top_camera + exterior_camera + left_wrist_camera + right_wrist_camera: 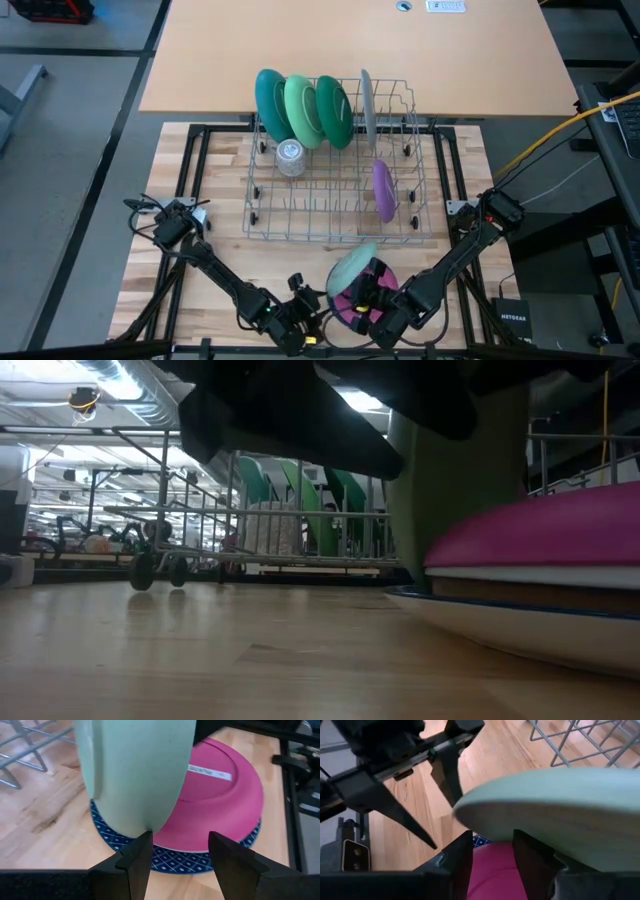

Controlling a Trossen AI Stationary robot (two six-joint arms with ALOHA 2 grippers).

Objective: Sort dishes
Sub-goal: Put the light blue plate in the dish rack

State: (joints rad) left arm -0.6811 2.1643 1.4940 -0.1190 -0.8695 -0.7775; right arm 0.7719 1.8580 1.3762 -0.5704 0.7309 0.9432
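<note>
Right gripper [490,855] jaws part open beside pale green plate [352,264], left gripper [177,855] jaws released beside it, pink plate [220,805] beneath, dish rack [330,210] behind

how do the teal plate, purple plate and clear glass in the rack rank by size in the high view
1. teal plate, standing on edge at the rack's left end
2. purple plate, though it shows nearly edge-on, so its full face is unsure
3. clear glass, smallest
</note>
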